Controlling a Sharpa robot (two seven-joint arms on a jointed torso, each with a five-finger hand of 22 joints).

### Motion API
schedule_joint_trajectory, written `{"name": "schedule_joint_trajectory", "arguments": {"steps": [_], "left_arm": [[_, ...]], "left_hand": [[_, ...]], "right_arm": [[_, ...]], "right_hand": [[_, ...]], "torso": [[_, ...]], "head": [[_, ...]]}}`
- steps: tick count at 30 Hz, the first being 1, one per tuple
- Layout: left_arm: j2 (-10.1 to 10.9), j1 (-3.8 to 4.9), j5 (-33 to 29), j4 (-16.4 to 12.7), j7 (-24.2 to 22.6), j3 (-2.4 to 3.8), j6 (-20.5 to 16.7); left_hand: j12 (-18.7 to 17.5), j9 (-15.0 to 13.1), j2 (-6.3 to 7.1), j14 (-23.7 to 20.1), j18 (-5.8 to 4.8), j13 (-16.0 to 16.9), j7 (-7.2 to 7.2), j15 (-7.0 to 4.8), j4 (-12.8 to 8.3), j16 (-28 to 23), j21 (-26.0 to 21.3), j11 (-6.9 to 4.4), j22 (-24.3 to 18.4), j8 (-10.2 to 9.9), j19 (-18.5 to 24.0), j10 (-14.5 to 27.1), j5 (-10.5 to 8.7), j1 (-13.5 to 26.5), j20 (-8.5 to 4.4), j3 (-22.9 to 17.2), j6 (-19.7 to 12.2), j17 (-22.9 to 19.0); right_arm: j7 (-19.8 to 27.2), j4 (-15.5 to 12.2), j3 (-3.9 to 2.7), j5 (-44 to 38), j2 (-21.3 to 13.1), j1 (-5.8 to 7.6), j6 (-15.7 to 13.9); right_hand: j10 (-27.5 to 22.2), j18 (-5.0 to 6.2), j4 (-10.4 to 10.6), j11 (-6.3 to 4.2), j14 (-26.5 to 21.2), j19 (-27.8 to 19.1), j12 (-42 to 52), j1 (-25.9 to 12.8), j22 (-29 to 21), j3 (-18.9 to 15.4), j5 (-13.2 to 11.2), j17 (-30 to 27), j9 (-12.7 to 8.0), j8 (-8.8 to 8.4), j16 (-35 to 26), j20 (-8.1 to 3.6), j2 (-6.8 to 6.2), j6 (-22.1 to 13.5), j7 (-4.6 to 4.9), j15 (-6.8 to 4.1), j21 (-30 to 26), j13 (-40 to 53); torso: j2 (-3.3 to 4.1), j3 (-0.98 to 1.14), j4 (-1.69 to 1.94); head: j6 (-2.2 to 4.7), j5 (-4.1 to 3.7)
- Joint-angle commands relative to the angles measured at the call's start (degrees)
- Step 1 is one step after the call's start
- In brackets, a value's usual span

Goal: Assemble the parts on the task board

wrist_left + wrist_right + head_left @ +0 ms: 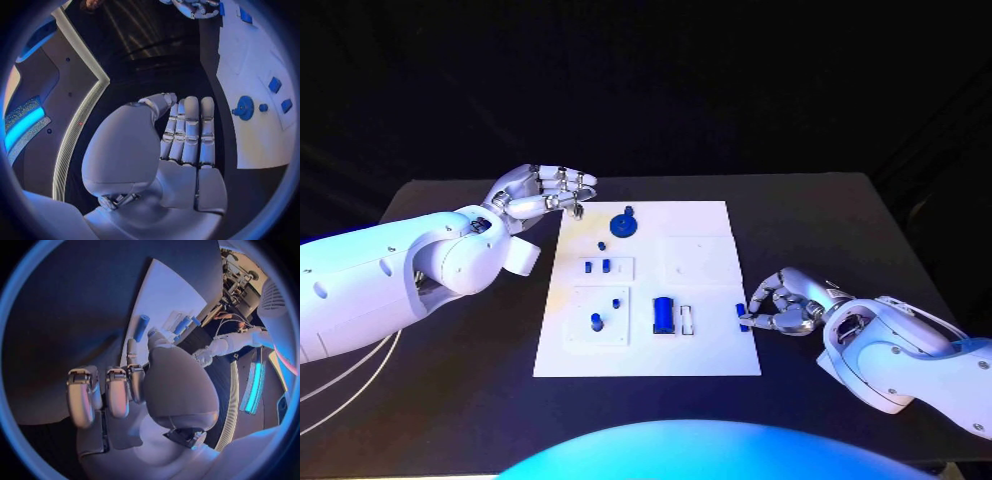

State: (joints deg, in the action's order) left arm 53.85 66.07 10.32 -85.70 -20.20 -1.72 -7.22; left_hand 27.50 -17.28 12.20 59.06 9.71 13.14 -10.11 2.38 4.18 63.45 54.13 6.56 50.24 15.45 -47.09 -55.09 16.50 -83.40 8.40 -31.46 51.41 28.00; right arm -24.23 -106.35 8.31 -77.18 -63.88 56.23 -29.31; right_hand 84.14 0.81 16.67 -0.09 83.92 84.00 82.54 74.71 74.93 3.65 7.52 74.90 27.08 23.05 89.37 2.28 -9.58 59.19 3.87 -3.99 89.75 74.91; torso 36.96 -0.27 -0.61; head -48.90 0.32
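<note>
Two hands are flanking the white task board (704, 290) lying mid-worktop (848, 210): the right hand (783, 303) is reaching for a small blue part (743, 316) at the board's right edge, while the left hand (542, 190) is hovering empty, fingers straight and together, beside the far-left corner near the blue gear (626, 223).

Left hand (181, 145) open, fingers straight; blue gear (244, 107) on task board (250, 65).

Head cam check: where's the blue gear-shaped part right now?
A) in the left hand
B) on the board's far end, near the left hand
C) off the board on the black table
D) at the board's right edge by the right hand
B: the blue gear sits on the task board at its far end, just beside the left hand, which hovers off the board's corner and is not touching it.
</note>
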Motion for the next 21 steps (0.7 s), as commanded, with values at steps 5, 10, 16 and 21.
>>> {"name": "schedule_joint_trajectory", "arguments": {"steps": [5, 10, 16, 21], "left_arm": [[0.0, 0.00, -0.4, -0.2, -0.5, 0.04, 0.6], [0.0, 0.00, -0.4, -0.2, -0.5, 0.04, 0.6], [0.0, 0.00, -0.4, -0.2, -0.5, 0.04, 0.7], [0.1, 0.00, -0.4, -0.2, -0.4, 0.04, 0.7]], "left_hand": [[0.3, 0.1, -0.38, -0.3, 0.74, -0.1, -0.08, 0.19, -0.3, -0.3, 0.3, -0.03, 0.1, 0.1, 0.4, 0.3, 0.17, 0.2, 0.01, -0.2, 0.2, -0.1], [0.3, 0.1, -0.38, -0.3, 0.74, -0.1, -0.08, 0.19, -0.3, -0.3, 0.3, -0.03, 0.1, 0.1, 0.4, 0.3, 0.17, 0.2, 0.01, -0.2, 0.2, -0.1], [0.3, 0.1, -0.38, -0.3, 0.74, -0.1, -0.08, 0.19, -0.3, -0.3, 0.3, -0.03, 0.1, 0.1, 0.4, 0.3, 0.17, 0.2, 0.01, -0.2, 0.2, -0.1], [0.3, 0.1, -0.38, -0.3, 0.74, -0.1, -0.08, 0.19, -0.3, -0.3, 0.3, -0.03, 0.1, 0.1, 0.4, 0.3, 0.17, 0.2, 0.01, -0.2, 0.2, -0.1]], "right_arm": [[-3.4, 1.0, 0.01, -3.4, 1.4, -0.32, 2.8], [-4.2, 1.6, 0.01, -4.4, 2.7, -0.63, 3.6], [-5.3, 2.3, 0.01, -6.7, 4.0, -1.07, 5.9], [-6.8, 2.5, 0.02, -9.9, 4.5, -1.30, 7.5]], "right_hand": [[3.2, -0.81, 0.1, -0.38, 5.8, 6.0, 0.3, -0.5, 15.1, 0.1, -0.5, 13.8, -0.1, -0.03, 0.0, -0.16, 0.16, 0.5, -0.10, -0.07, 0.3, 11.9], [3.2, -0.81, 0.0, -0.49, 5.8, 6.0, 0.4, -0.2, 15.1, 0.2, -0.6, 13.9, -0.1, 0.04, 0.0, -0.22, 0.16, 0.7, -0.24, -0.15, 0.3, 12.0], [3.3, -0.81, -0.6, -0.86, 5.8, 6.0, 0.3, 3.5, 15.1, 1.8, -1.9, 13.9, -0.2, -0.06, 0.0, -0.58, 0.40, 1.1, -0.59, -0.52, 0.3, 12.0], [3.3, -0.81, -1.0, -1.00, 5.8, 6.0, 0.3, 7.8, 15.1, 4.7, -4.1, 13.9, -0.5, -0.43, 0.1, -0.74, 0.59, 1.5, -0.72, -0.65, 0.3, 12.0]], "torso": [[-0.01, -0.01, 0.02], [0.03, 0.02, 0.01], [-0.01, -0.02, 0.03], [-0.01, -0.01, 0.02]], "head": [[0.13, 0.24], [0.10, 0.32], [0.17, 0.29], [0.15, 0.38]]}}
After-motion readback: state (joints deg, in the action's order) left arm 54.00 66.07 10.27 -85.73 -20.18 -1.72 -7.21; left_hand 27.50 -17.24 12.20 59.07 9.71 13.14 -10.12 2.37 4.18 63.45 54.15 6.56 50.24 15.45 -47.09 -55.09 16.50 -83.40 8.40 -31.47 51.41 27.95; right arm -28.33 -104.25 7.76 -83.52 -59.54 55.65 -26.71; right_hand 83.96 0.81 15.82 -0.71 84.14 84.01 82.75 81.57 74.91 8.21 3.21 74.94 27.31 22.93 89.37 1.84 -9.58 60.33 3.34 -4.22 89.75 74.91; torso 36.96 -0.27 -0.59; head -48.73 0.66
